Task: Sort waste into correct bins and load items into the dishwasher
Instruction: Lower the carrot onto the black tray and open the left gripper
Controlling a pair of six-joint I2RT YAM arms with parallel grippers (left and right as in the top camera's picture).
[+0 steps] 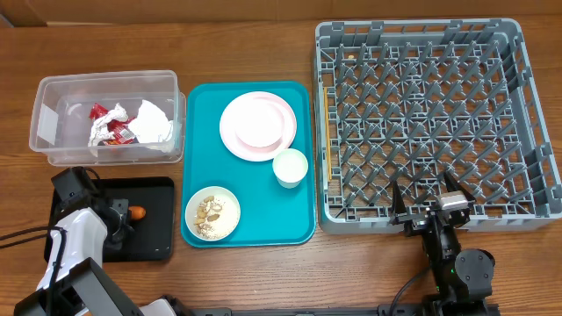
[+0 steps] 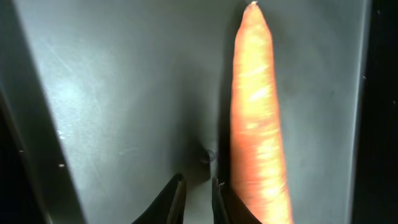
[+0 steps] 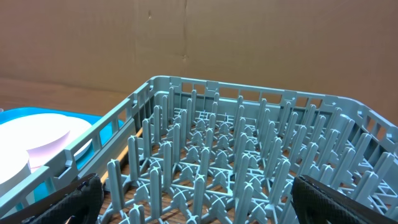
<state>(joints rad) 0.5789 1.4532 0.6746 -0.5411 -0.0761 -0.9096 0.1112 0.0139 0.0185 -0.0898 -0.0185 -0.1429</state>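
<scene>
1. The left gripper (image 1: 123,217) hangs over the black tray (image 1: 158,189) at the front-left corner of the bench. In the left wrist view its 2 tips (image 2: 197,199) stand almost together, with only a thin slit between them and nothing in it.
2. The carrot (image 2: 258,124) lies lengthwise on the floor of the black tray, just beside the tips and outside them. I cannot tell whether it touches the nearer tip. From overhead only a small orange end of it shows (image 1: 137,211).
3. The clear plastic bin (image 1: 44,114) sits toward the back-left corner, directly behind the black tray. Inside it are crumpled white paper (image 1: 154,123) and a red-and-white wrapper (image 1: 110,130).
4. The teal tray (image 1: 299,219) lies mid-bench, between the bins and the rack. On it the pink plate (image 1: 257,125) sits toward the back edge. The white cup (image 1: 290,167) stands upright just in front of the plate. The bowl (image 1: 212,213), which holds bits of food, is in the tray's front-left corner.
5. The grey dish rack (image 1: 421,114) fills the right side of the bench and reaches nearly to the back edge.
6. The right gripper (image 1: 428,206) sits at the rack's front wall, near the front edge of the bench. In the right wrist view its 2 fingers are spread wide apart and empty, with rack pegs showing between them.
</scene>
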